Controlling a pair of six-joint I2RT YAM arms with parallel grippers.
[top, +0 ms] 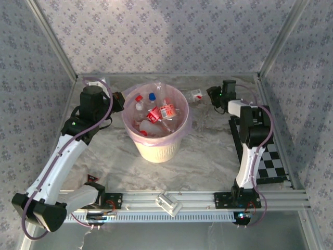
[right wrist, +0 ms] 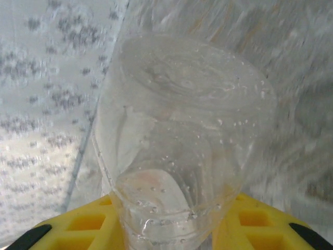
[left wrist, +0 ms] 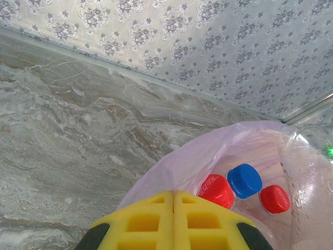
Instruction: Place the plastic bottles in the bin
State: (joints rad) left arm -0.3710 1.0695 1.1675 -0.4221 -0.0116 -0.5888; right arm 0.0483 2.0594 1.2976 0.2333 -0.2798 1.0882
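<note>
**Plastic bottles [top: 155,113] mostly in the bin [top: 155,150], one more pinched on the right**

From the top camera, the round cream bin sits mid-desk [top: 208,159] between the two arms. It's lined with a pink bag [top: 183,127] and piled with crushed clear bottles, red labels and red and blue caps all over.

One stray bottle [top: 196,95] with a red label is off to the bin's right near the back wall. It's clear of the bin and right at the tip of the right end effector [top: 212,97]. The right wrist camera has that bottle [right wrist: 182,146] up close: see-through, droplets inside, with a yellow finger [right wrist: 86,226] pressed against each side. So that end effector is pinching it. Can't tell if it's lifted or lying on the desk, since the background is all blur.

The left end effector [top: 118,100] hangs at the bin's left rim. In its own wrist view the yellow fingers [left wrist: 143,224] are pressed flat together with nothing between them. They sit over the bag's edge, with a blue cap [left wrist: 244,180] and two red caps [left wrist: 217,190] below.

A checkerboard [top: 269,156] lies along the desk's right edge.
</note>
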